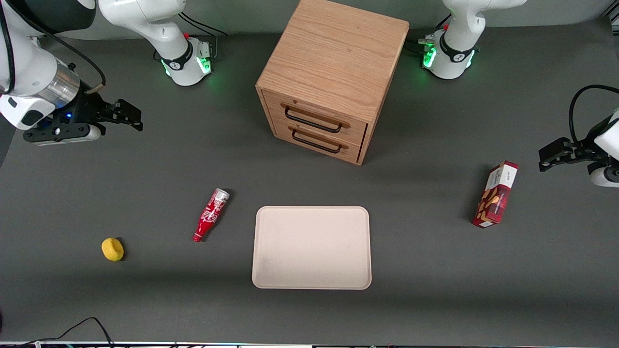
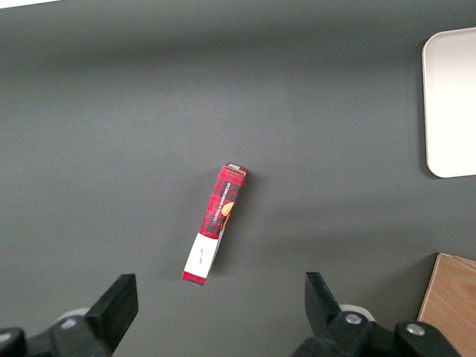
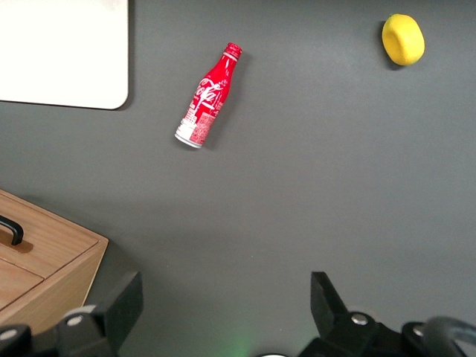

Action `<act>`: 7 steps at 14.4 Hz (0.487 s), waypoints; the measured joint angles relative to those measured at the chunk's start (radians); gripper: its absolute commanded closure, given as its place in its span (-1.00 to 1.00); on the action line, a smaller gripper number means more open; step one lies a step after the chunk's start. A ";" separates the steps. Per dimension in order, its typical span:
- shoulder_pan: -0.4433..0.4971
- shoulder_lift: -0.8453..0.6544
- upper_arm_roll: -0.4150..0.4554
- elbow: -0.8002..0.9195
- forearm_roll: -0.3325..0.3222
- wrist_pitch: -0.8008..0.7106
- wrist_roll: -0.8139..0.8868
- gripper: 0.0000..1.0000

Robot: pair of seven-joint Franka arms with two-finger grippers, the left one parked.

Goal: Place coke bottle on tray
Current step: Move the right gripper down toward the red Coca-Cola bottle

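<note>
The coke bottle [image 1: 211, 214] lies on its side on the grey table [image 1: 435, 290], just beside the tray [image 1: 312, 247] but not touching it, toward the working arm's end. Its silver base points toward the wooden drawer cabinet [image 1: 333, 77], its red cap toward the front camera. The tray sits bare, in front of the cabinet's two drawers.

The gripper [image 1: 126, 116] hangs up high and well apart from the bottle, off toward the working arm's end of the table, and its jaws stand spread wide with nothing between them; the wrist view shows both fingers [image 3: 331, 301] apart over bare table. So nothing has been grasped, and to my eye the job is at its very start: the reach for the bottle is the step in hand.

The next move calls for bringing the claw over the bottle's body, turning the wrist so the jaws straddle it across its width, then coming down and closing. A round bottle lying down may roll if nudged by one finger first, so a centred descent matters.

A small yellow lump [image 1: 112, 249] lies near the bottle, and a red snack box [image 1: 496, 195] stands toward the parked arm's end; neither blocks the way.
</note>
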 measured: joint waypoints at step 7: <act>-0.001 0.024 0.001 0.023 0.000 -0.004 0.008 -1.00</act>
